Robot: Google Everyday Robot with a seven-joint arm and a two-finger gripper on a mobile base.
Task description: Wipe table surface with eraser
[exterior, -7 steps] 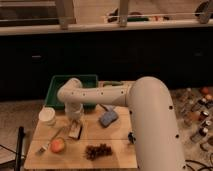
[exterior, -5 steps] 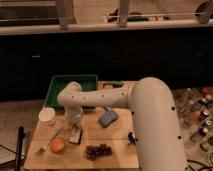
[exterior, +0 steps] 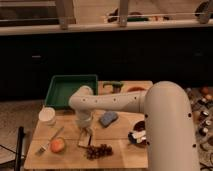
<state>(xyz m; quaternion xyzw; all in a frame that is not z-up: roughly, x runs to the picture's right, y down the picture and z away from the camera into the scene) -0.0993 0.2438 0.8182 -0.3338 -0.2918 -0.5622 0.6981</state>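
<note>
The pale-wood table surface (exterior: pixel 65 157) fills the lower left of the camera view. The eraser (exterior: pixel 85 140), a small tan block, lies against the tabletop near its middle front. My gripper (exterior: pixel 84 130) reaches down from the white arm (exterior: pixel 115 102) and is shut on the eraser's top end, pressing it to the wood. The fingers are mostly hidden by the wrist.
A dark green tray (exterior: pixel 70 90) stands at the back left. A blue-grey pad (exterior: pixel 108 118) lies right of the gripper. A white cup (exterior: pixel 47 116), a fork (exterior: pixel 50 141), an orange fruit (exterior: pixel 57 145) and dark grapes (exterior: pixel 99 150) surround the eraser. A dark dish (exterior: pixel 137 135) sits at right.
The gripper and the eraser have slid together toward the table's front and a little right, nearer the grapes. Nothing else has moved.
</note>
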